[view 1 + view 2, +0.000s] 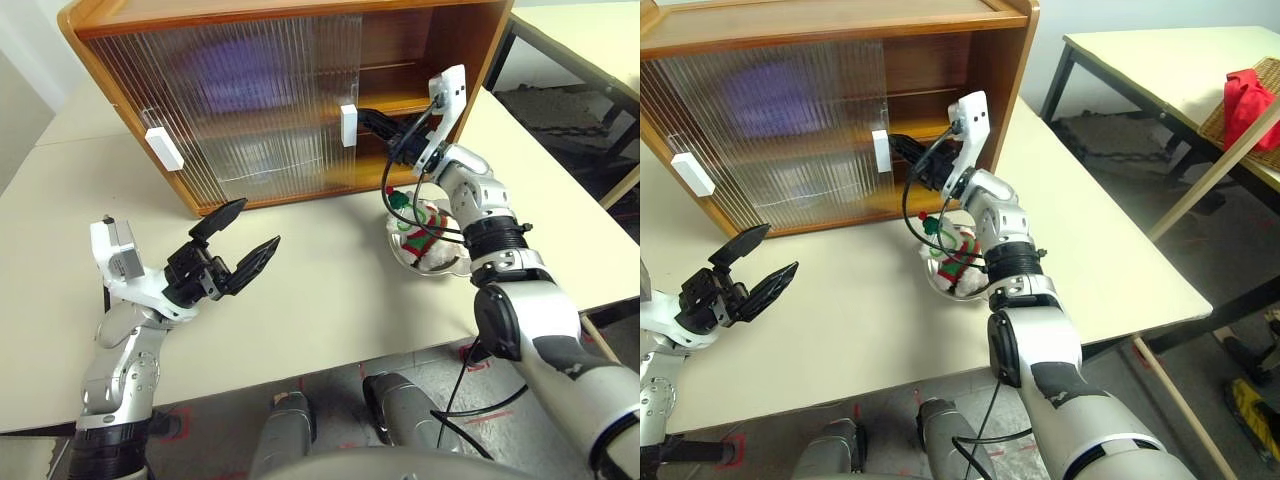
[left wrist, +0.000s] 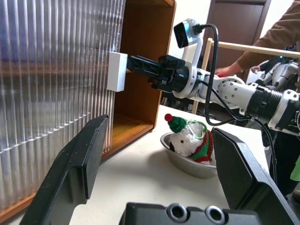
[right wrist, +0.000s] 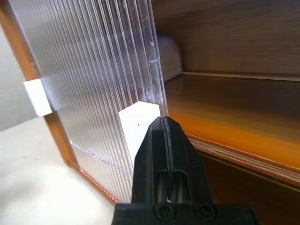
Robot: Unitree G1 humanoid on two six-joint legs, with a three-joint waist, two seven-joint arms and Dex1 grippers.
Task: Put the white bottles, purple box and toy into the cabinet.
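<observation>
The cabinet (image 1: 300,90) stands at twelve o'clock on the table (image 1: 320,300), its right side open; the right gripper (image 1: 372,122), clenched and empty, sits against the sliding door's handle (image 1: 348,125). The toy (image 1: 425,228) lies in a steel bowl (image 1: 432,262) at three o'clock; it looks light and soft, best pinched around its sweatered body. The left gripper (image 1: 238,238), released wide, hovers at eight o'clock.

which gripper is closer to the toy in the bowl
Right. The right gripper is shut at the door's white handle, just above and behind the toy. The left gripper hangs open over the table, well off to the toy's left.
</observation>
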